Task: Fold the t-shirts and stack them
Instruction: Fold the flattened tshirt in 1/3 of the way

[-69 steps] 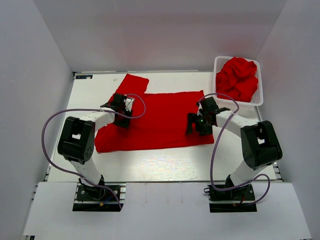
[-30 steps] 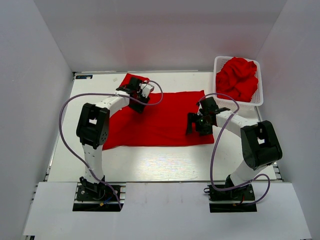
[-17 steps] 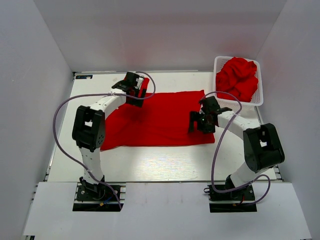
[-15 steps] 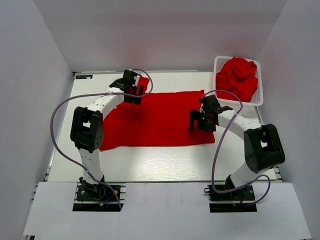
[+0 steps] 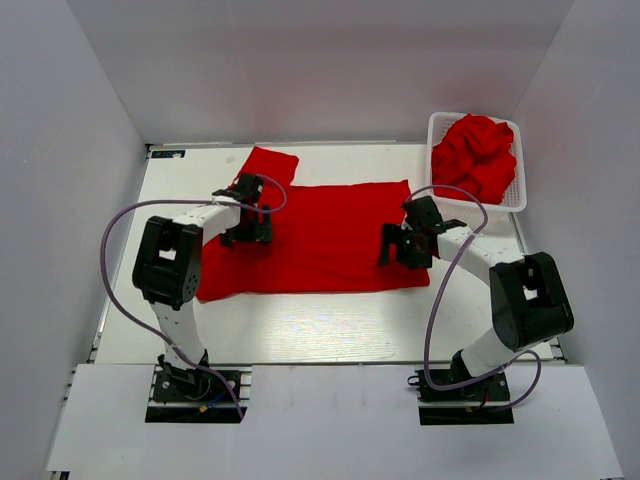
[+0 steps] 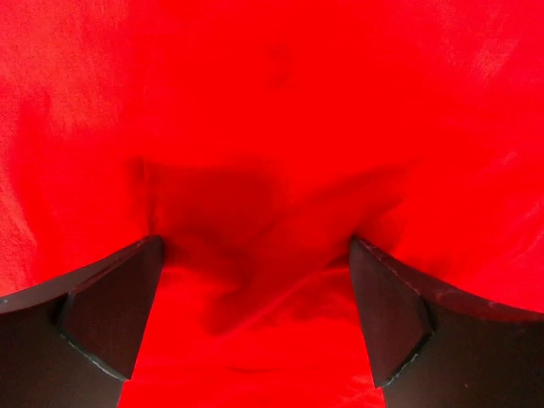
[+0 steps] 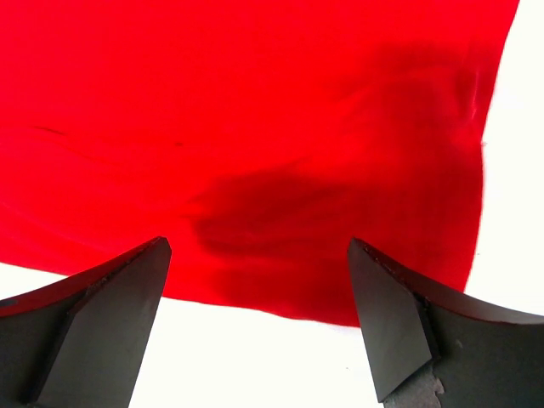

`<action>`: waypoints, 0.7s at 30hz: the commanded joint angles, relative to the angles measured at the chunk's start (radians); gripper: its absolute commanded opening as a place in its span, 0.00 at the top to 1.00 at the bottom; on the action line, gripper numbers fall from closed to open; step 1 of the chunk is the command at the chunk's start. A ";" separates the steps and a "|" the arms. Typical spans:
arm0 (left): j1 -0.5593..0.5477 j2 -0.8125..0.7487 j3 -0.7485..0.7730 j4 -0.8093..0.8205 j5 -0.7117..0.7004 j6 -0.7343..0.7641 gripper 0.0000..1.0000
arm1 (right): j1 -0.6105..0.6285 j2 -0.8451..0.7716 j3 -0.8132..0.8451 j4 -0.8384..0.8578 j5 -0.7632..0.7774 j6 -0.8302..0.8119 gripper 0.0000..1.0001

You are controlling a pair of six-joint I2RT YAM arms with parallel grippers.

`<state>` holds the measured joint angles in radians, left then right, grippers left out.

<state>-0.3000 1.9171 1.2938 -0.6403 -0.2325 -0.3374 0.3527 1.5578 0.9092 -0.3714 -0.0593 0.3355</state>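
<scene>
Left gripper (image 5: 250, 213) has come back from the far sleeve (image 5: 270, 165), where it was half a second ago, and now hangs low over the left part of the spread t-shirt (image 5: 330, 235) with its fingers wide apart and nothing between them but slightly puckered cloth. The sleeve lies flat again, so the smoothing looks done and no fold is yet made. Bare worktop (image 5: 320, 330) runs along the shirt's left side and in a broad strip along its near edge, giving room to fold toward the arms. Right gripper (image 5: 408, 243) has barely shifted. It is also spread wide and empty above the shirt's right edge, with white worktop just beyond. Farther right, the basket (image 5: 503, 207) holds the heaped t-shirts (image 5: 475, 155), near that edge.
</scene>
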 commanded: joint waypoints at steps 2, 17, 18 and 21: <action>-0.002 -0.101 -0.134 0.013 0.036 -0.060 0.00 | -0.004 0.033 -0.055 0.075 -0.011 0.031 0.10; -0.018 -0.411 -0.541 -0.007 0.044 -0.248 0.00 | 0.023 -0.339 -0.433 -0.103 -0.057 0.227 0.10; -0.018 -0.420 -0.541 -0.016 0.032 -0.249 0.00 | 0.029 -0.388 -0.432 -0.113 -0.066 0.227 0.10; -0.018 -0.429 -0.492 -0.016 0.019 -0.249 0.00 | 0.042 -0.479 -0.382 -0.188 -0.041 0.200 0.10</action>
<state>-0.3180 1.4975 0.7914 -0.6029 -0.2157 -0.5564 0.3824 1.1278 0.5137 -0.3759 -0.1036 0.5251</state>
